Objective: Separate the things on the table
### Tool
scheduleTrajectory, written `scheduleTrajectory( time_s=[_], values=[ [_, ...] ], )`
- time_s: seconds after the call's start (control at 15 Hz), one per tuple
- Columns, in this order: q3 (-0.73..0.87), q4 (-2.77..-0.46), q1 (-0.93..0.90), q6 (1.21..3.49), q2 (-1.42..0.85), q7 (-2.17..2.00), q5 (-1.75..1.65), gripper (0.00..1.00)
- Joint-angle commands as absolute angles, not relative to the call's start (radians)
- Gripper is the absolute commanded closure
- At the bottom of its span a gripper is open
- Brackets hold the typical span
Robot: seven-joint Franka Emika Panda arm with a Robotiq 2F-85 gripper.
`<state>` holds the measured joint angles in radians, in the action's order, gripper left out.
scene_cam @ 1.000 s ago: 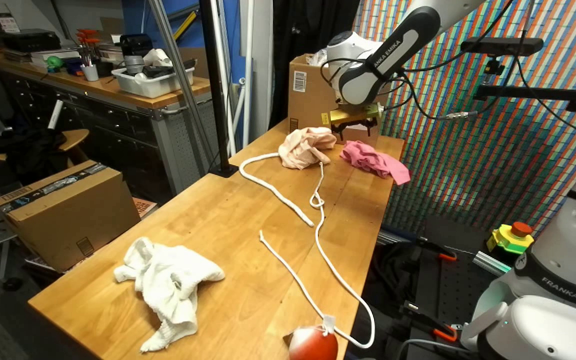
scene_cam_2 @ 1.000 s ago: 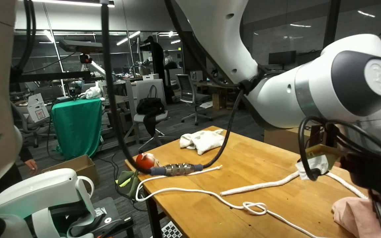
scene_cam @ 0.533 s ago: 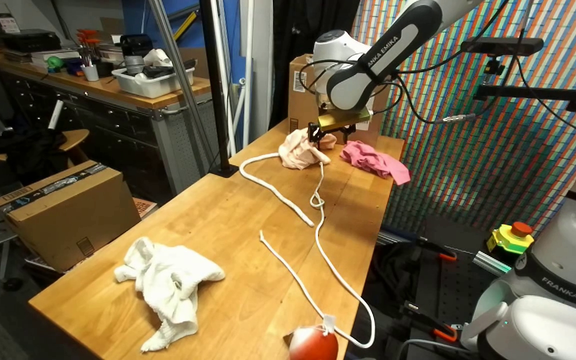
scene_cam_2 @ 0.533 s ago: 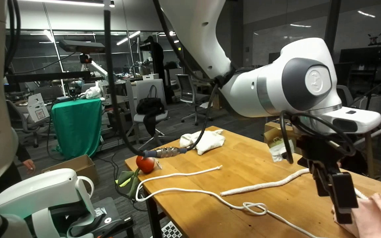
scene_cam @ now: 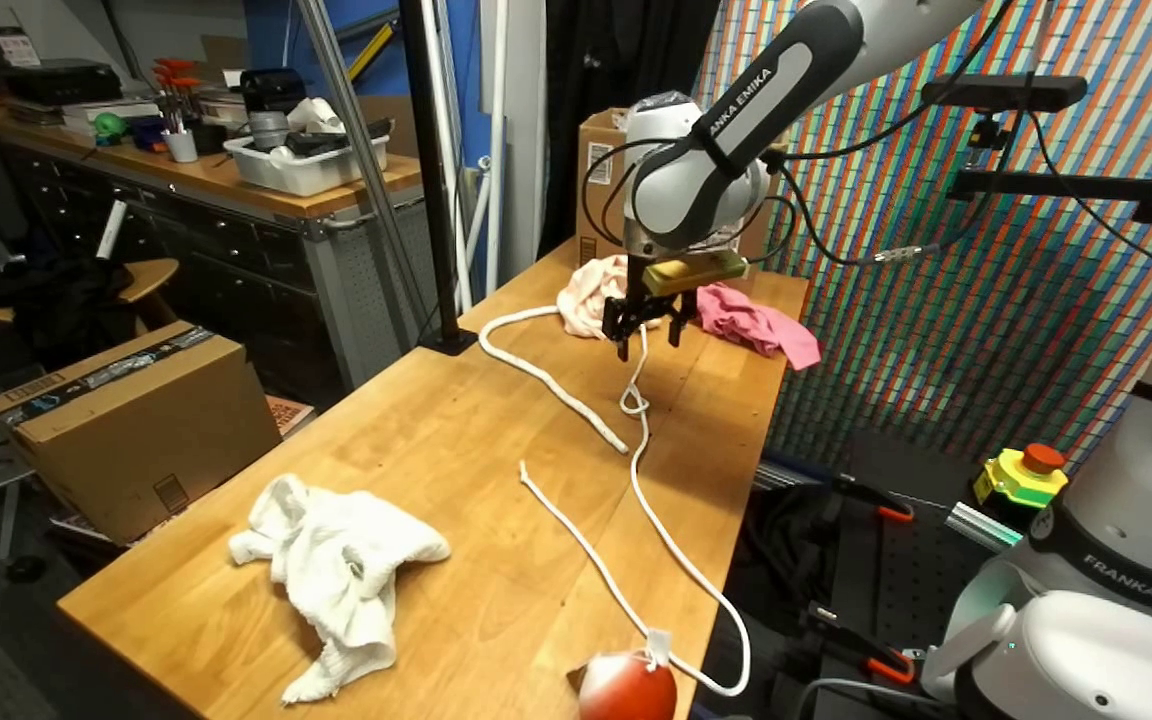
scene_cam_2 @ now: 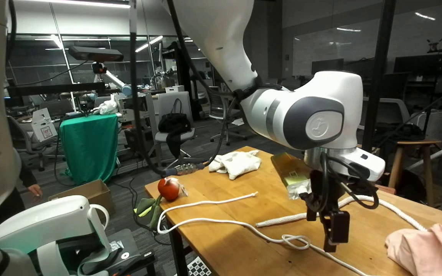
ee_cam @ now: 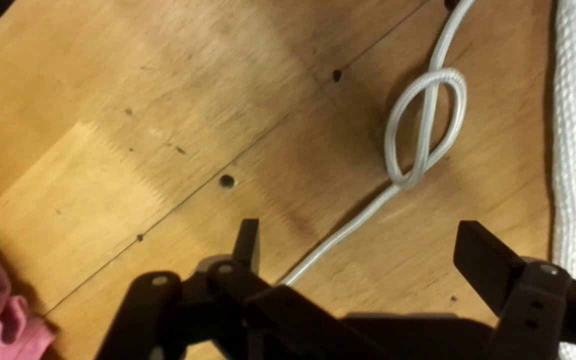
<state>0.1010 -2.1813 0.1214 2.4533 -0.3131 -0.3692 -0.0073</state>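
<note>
Fingers (ee_cam: pixel 488 265) hang spread above looped cord (ee_cam: pixel 425 131), perhaps to straddle it. White cloth (scene_cam: pixel 321 560) near a counter (scene_cam: pixel 456 430) corner looks set apart.

Spread jaws hang, upper centre, before a peach cloth (scene_cam: pixel 588 298) and pink cloth (scene_cam: pixel 758 325); white cord (scene_cam: pixel 634 474) winds down the worktop (scene_cam: pixel 436 440); white cloth (scene_cam: pixel 341 560) lies lower left, a round red object (scene_cam: pixel 634 690) bottom centre.
</note>
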Motion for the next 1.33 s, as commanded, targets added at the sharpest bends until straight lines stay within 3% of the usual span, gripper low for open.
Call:
scheduleTrajectory(
  time_s=[0.0,0.6,1.27],
  values=[
    [0.076,-2.208,0.132,2.413,-0.297,-0.211,0.098,0.00],
    [0.062,-2.205,0.133,2.389,-0.325,-0.002,0.171,0.00],
    [0.060,-2.206,0.085,2.448,-0.374,-0.040,0.115,0.00]
  ],
)
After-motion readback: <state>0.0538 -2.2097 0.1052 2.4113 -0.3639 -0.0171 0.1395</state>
